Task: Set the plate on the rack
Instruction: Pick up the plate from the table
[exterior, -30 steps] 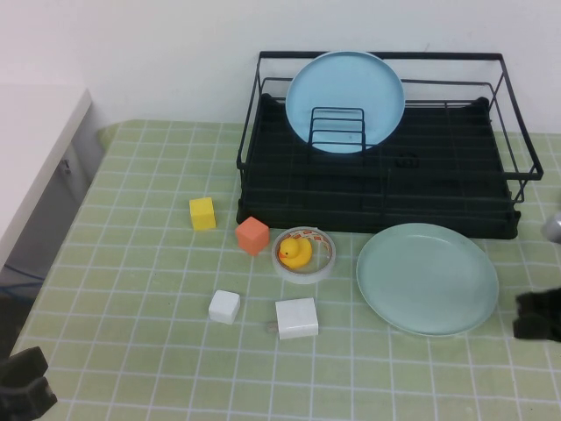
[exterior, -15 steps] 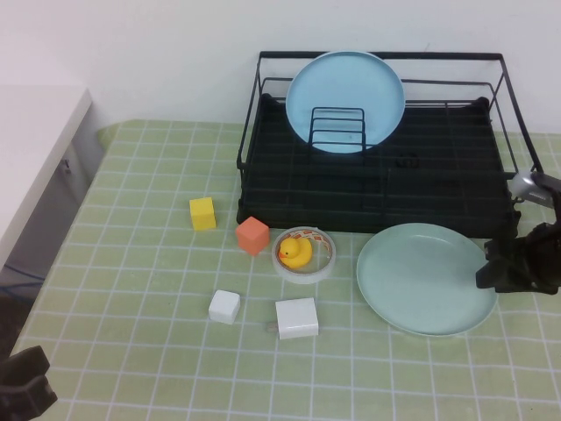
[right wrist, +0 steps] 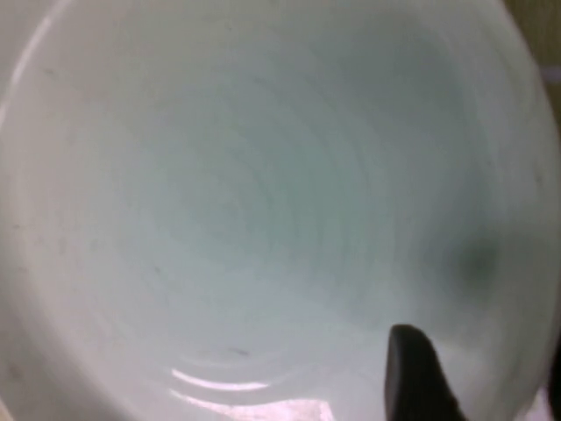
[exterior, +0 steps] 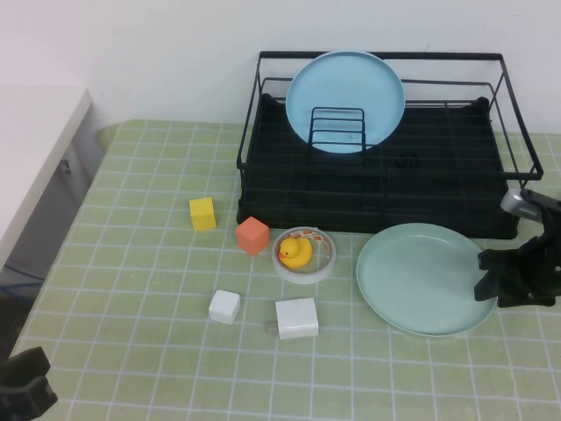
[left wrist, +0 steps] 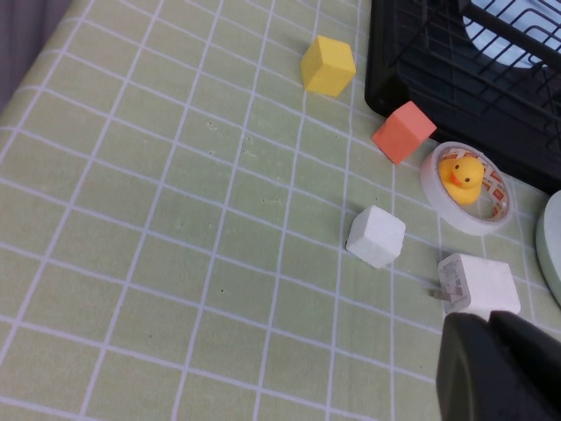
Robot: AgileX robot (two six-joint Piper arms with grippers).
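The pale mint-green plate (exterior: pixel 427 278) lies flat on the table, just in front of the black wire rack (exterior: pixel 248 167). My right gripper (exterior: pixel 491 282) sits at the plate's right rim with its fingers spread and grips nothing. In the right wrist view the plate (right wrist: pixel 245 202) fills the frame, with one dark finger (right wrist: pixel 416 377) over it and the right gripper (right wrist: pixel 486 386) open. My left gripper (exterior: pixel 26 390) hangs still high above the table's near left corner, far from the plate. The left wrist view shows the left gripper (left wrist: pixel 489 323) shut and empty.
A sky-blue plate (exterior: pixel 344 98) leans upright in the rack behind a small wire divider (exterior: pixel 337 127). A yellow cube (exterior: pixel 202 213), orange cube (exterior: pixel 252 235), rubber duck in a tape roll (exterior: pixel 296 253), white cube (exterior: pixel 223 306) and white charger (exterior: pixel 296 317) lie left of the plate.
My right gripper moved in from the table's right edge to the plate's right rim and opened its fingers. The left arm and all objects stayed put.
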